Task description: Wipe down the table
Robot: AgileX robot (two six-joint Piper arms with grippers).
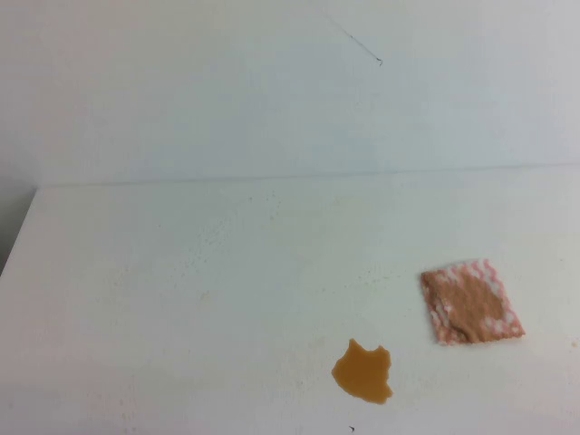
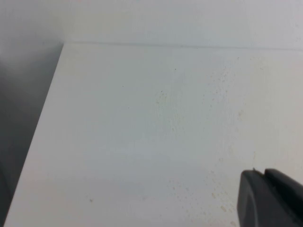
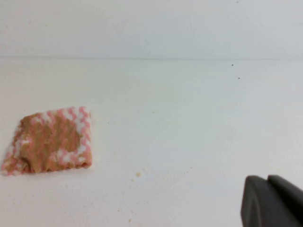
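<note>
White bench [image 1: 181, 299]. Brown-stained pink-white cloth [image 1: 470, 302] lies flat on its right side, brown spill [image 1: 363, 372] near it, not touching. Left gripper [image 2: 263, 174] over bare bench, pressed together. Right gripper [image 3: 267, 180] near cloth, apart, pressed together, empty

White table [image 2: 118, 142], faint specks [image 2: 221, 79] across its top. Left gripper [image 2: 263, 189], dark, hangs over the table, well apart from its side edge. Pale wall [image 2: 165, 19] behind table's far edge.
</note>
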